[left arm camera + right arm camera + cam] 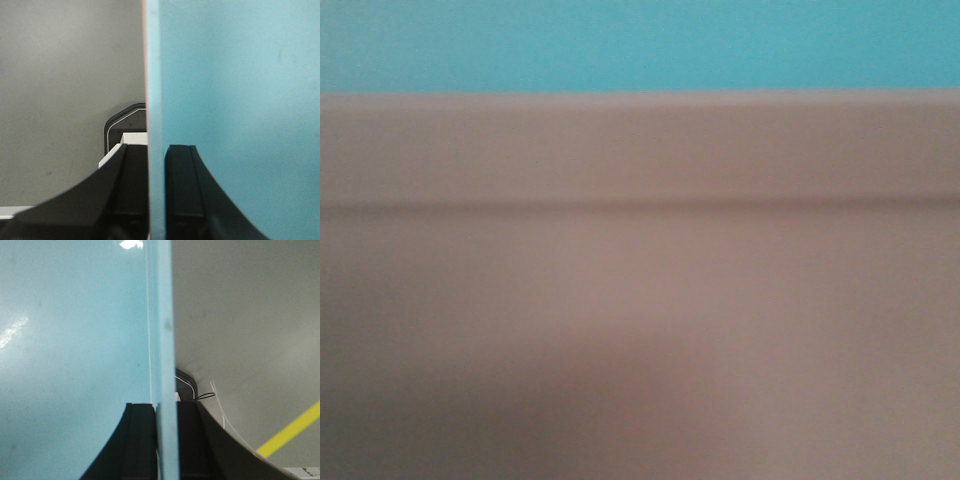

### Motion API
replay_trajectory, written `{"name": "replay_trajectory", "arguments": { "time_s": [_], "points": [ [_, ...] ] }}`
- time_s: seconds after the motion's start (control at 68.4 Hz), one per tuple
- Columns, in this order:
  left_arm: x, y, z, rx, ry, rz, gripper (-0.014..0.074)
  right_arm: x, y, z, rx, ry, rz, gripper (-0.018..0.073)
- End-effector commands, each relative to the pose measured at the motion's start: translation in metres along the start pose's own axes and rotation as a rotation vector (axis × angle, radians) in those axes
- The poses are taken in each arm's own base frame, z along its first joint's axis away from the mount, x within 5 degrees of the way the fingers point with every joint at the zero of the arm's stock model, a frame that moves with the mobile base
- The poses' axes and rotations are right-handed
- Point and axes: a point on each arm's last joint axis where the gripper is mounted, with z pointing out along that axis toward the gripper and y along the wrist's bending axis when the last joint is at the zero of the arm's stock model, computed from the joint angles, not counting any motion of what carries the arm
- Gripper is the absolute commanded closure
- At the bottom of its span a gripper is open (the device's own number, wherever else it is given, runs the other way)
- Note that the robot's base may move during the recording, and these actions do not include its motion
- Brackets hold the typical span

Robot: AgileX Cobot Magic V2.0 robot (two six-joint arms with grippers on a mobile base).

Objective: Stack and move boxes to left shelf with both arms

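Stack: blue tub [240, 100] over pink tub [640, 300], left fingers [182, 190] and right fingers [137, 440] clamped on blue walls; uneven arm travel risks slip, drop.

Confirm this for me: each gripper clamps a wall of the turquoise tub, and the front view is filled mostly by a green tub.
One thing is wrong: the exterior front-facing view is filled mostly by the salmon pink tub, not a green one, with the turquoise tub as a strip above. The left gripper and right gripper do each clamp a turquoise wall.
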Motion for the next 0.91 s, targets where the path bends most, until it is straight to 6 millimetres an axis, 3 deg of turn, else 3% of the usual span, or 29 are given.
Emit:
{"name": "replay_trajectory", "arguments": {
  "time_s": [0.0,0.892],
  "points": [
    [0.0083,0.0007,-0.0219,0.043,0.037,-0.007,0.0608,-0.0011,-0.0044,-0.0161,-0.015,-0.027,0.009,0.0503],
    [0.0101,-0.0007,-0.0220,0.058,0.057,-0.013,0.0608,-0.0010,-0.0046,-0.0161,-0.012,-0.025,0.009,0.0503]
  ]
}}
